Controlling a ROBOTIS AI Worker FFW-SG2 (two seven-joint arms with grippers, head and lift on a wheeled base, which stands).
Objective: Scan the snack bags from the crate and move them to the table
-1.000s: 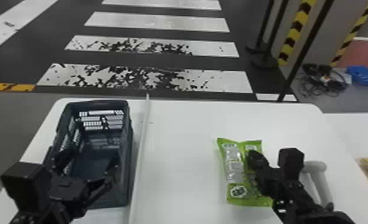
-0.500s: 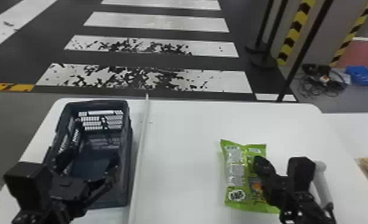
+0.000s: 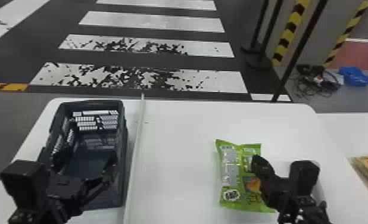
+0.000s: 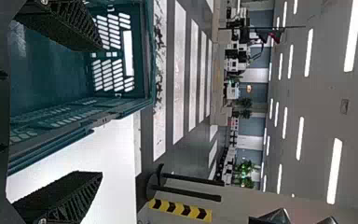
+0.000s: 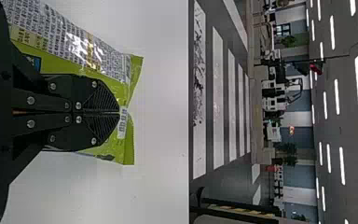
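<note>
Snack bag (green, glossy, creased) beneath right end effector, 2 ribbed fingers together.

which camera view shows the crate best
The head view: it takes in the crate from far rim to near end, though the left gripper covers part of it. The left wrist view gives a closer look at its slotted walls, but cuts part of it off.

Crate on table, left of bag
</note>
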